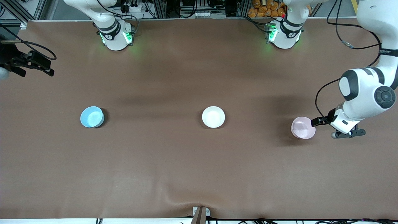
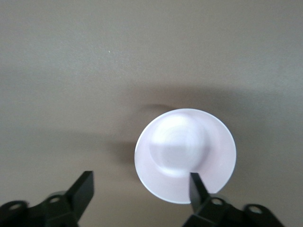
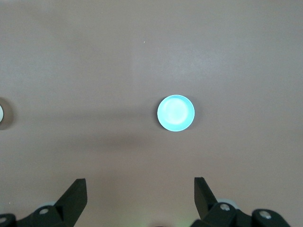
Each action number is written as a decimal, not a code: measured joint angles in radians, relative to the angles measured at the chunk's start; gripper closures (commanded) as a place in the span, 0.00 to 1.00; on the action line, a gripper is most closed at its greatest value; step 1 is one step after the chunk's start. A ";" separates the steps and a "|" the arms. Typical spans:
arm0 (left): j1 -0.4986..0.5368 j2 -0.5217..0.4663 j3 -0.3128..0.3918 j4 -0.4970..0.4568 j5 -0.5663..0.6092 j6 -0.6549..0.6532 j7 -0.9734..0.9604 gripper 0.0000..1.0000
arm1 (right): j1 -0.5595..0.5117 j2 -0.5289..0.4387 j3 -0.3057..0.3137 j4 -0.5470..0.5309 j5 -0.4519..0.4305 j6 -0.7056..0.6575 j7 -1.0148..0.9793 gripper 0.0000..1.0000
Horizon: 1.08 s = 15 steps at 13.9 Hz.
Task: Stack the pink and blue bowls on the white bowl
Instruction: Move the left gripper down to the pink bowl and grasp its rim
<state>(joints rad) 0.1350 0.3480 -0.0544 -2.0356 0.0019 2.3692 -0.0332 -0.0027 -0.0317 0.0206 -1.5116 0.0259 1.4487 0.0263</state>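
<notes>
The pale pink bowl (image 1: 303, 128) stands upright on the table toward the left arm's end. My left gripper (image 1: 319, 122) is open and low beside it. In the left wrist view (image 2: 140, 182) one finger (image 2: 195, 185) lies over the pink bowl's rim (image 2: 185, 155) and the other stands off it over bare table. The white bowl (image 1: 213, 117) sits mid-table. The light blue bowl (image 1: 92, 117) sits toward the right arm's end. My right gripper (image 1: 46, 69) is open, empty and high over the table's edge at the right arm's end. Its wrist view (image 3: 140, 182) shows the blue bowl (image 3: 175, 113) well below.
The brown table mat (image 1: 174, 161) carries only the three bowls, in a row across its middle. A small bracket (image 1: 200, 213) sits at the mat's edge nearest the front camera. An edge of the white bowl (image 3: 2, 116) shows at the rim of the right wrist view.
</notes>
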 measured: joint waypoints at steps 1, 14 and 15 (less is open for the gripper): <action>0.000 0.006 0.000 -0.016 0.000 0.027 0.000 0.36 | 0.000 0.000 0.000 0.000 0.000 0.000 0.000 0.00; 0.013 0.089 0.000 -0.034 0.000 0.106 0.000 0.86 | 0.000 0.000 0.000 0.000 0.000 0.000 0.000 0.00; 0.013 0.091 0.000 -0.034 0.000 0.107 0.000 0.94 | 0.000 0.000 0.000 0.000 0.000 0.000 0.000 0.00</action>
<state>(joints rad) 0.1482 0.4394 -0.0545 -2.0694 0.0019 2.4761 -0.0331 -0.0027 -0.0317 0.0206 -1.5116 0.0259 1.4488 0.0263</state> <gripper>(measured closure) 0.718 0.000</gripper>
